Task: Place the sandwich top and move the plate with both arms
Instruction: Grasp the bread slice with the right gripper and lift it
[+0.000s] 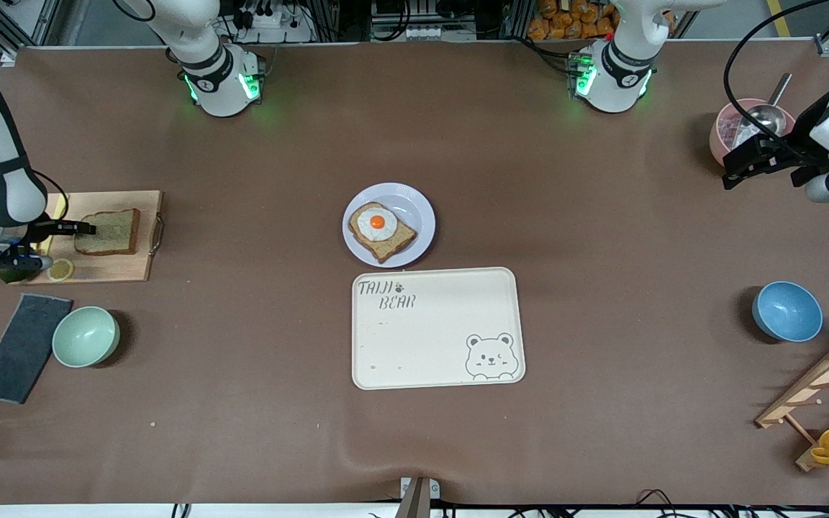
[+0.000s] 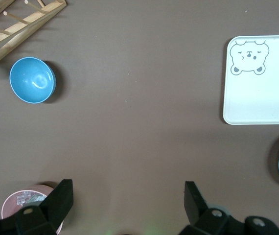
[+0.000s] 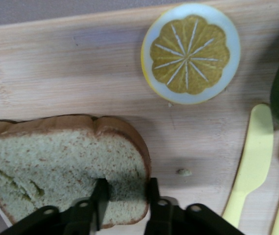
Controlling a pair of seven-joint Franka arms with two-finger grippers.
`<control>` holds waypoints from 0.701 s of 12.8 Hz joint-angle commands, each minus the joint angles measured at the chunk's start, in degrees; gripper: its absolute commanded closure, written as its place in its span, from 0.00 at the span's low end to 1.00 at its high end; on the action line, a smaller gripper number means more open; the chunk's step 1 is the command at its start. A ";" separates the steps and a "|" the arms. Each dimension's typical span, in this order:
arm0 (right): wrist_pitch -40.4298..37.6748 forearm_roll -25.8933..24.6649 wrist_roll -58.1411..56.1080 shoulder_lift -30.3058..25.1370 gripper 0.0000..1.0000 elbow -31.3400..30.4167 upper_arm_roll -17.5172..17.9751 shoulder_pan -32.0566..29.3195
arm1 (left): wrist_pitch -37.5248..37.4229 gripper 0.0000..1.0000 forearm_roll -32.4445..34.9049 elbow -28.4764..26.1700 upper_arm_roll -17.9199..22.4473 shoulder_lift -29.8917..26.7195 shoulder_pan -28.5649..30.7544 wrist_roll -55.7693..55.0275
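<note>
Front view: the right hand [image 1: 89,229] is closing on the sandwich top [image 1: 109,232] on a cutting board [image 1: 130,267]; the plate [image 1: 422,205] sits mid-table. Left wrist view: the left hand [image 2: 127,198], fingers apart, waits over bare table [image 2: 139,107]. Right wrist view: fingers [image 3: 99,193], still apart, are closing on the bread's edge.

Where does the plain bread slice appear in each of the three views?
Front view: sandwich top lies on the wooden cutting board at the right arm's end, right gripper at its edge.
Left wrist view: not in it.
Right wrist view: sandwich top, fingers still apart at its edge.
Shared landmark: lemon slice.
</note>
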 commanded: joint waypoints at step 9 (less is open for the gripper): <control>-5.15 -0.65 -8.00 -6.93 1.00 0.66 0.95 -0.73 | -0.67 0.00 -0.71 0.30 -0.80 -0.25 0.03 -0.54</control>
